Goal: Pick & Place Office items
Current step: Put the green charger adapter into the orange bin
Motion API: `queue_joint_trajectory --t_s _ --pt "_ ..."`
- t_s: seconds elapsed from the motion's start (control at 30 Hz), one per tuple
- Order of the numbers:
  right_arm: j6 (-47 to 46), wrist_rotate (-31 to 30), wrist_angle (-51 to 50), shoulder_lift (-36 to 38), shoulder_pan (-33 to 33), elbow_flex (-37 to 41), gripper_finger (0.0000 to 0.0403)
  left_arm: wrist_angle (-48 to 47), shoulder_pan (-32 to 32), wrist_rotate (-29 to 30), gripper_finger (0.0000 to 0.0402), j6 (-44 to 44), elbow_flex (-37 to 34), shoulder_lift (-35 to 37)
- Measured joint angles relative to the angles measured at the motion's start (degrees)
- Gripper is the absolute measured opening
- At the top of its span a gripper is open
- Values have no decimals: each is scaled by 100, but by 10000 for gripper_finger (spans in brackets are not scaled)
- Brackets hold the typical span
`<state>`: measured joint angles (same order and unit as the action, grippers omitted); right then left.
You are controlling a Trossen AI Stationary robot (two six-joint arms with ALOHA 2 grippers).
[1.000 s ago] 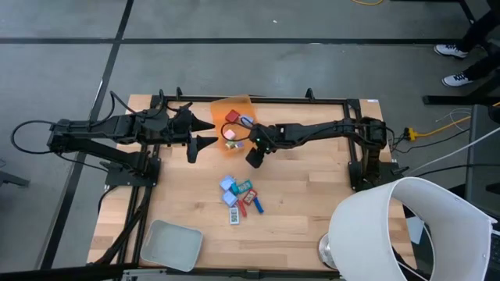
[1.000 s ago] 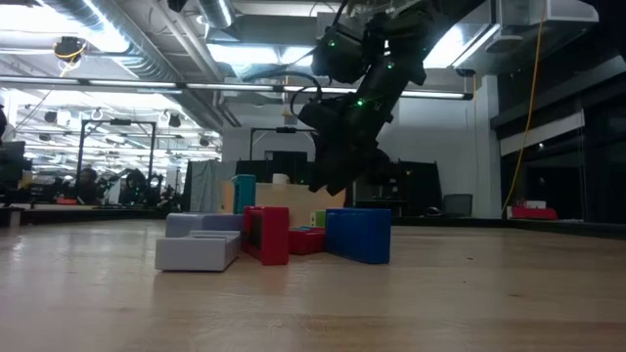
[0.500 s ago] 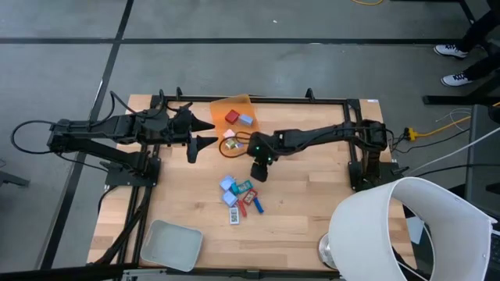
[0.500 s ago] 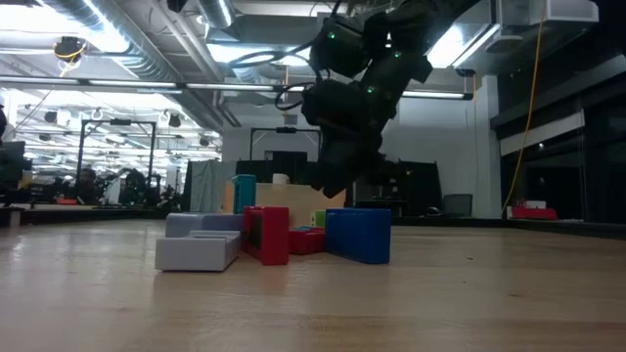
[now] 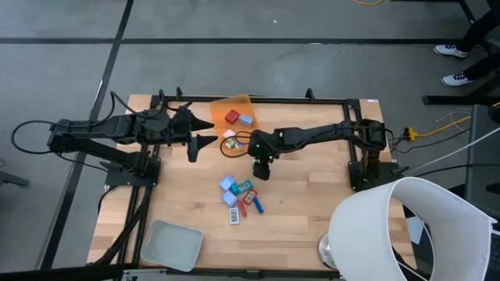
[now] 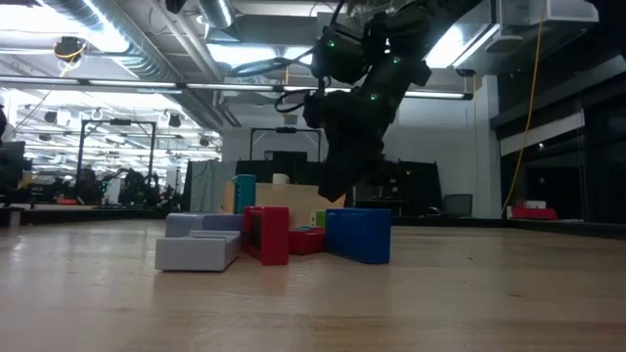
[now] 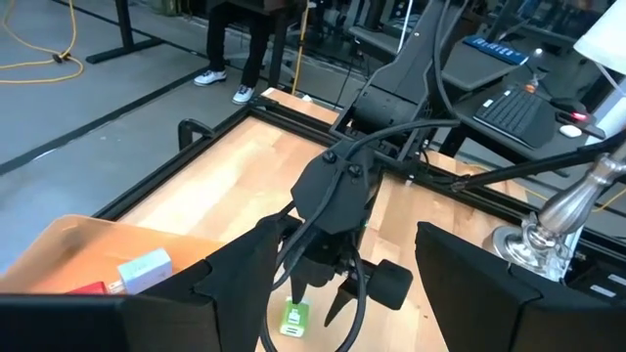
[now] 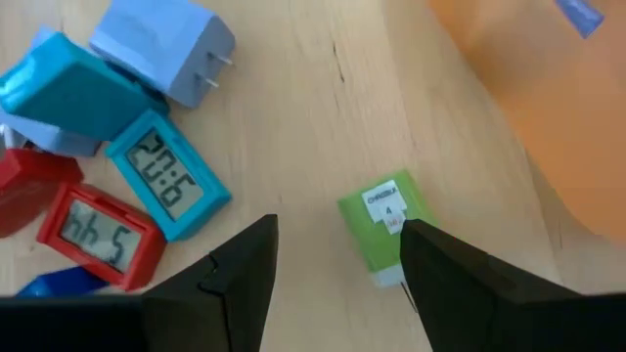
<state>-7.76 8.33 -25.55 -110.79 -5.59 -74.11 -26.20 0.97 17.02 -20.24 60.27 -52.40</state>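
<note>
Step in hand: approach for a pick; right gripper (image 8: 333, 259), jaws apart and empty, hangs over a small green piece (image 8: 384, 227) lying on the desk (image 5: 312, 203) between orange bin (image 5: 219, 108) and main cluster of office items (image 5: 240, 200); next move calls for descent, jaws straddling it. Left gripper (image 5: 205, 133) open, waiting beside bin. Bin holds red and pale blue pieces; grey tray (image 5: 171, 243) appears empty.

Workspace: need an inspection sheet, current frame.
Surface: wooden table, black frame around it.
Job's things: office items clustered mid-table; green piece lies apart; some pieces in orange bin.
Clutter: grey tray at near left corner; white lamp shade at near right.
Claws: right claw open, above green piece; left claw open, beside bin.
Cables: yellow cable at right.
Surroundings: a person's shoes on floor.
</note>
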Motion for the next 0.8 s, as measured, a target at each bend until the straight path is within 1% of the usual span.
queue_joint_trajectory --t_s 0.2,0.6,0.8 --pt "335 104 -45 -37 -77 0 215 0 -1 5 237 -15 0 0" --pt "752 115 -51 -39 -272 0 215 11 0 192 237 -23 0 -26" --pt "825 394 -49 -362 -338 -4 215 26 -2 246 237 -72 4 -150"
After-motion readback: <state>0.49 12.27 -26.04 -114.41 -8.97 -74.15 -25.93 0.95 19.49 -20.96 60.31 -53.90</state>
